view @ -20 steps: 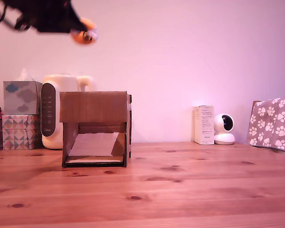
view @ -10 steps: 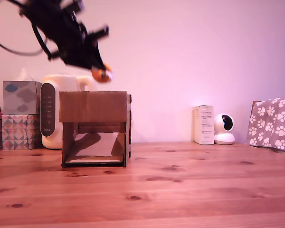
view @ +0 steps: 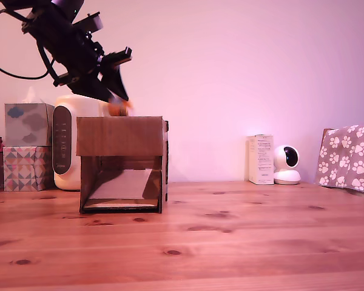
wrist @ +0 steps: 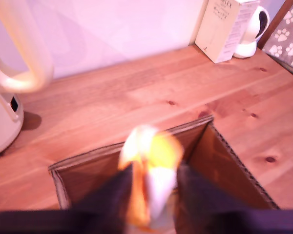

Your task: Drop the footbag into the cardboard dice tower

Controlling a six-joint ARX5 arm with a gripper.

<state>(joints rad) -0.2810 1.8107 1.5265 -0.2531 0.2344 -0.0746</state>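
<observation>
The end effector (view: 116,103) angles down over the open top of the cardboard dice tower (view: 121,163), its two dark fingers (wrist: 110,195) opening on either side of the footbag (wrist: 149,168), letting go of it. In the exterior view only a sliver of the orange ball shows just above the tower's upper edge; in the wrist view it is blurred, poised over the tower's open mouth. The tower stands on the wooden bench (view: 230,242), in front of a cream kettle (view: 70,139).
</observation>
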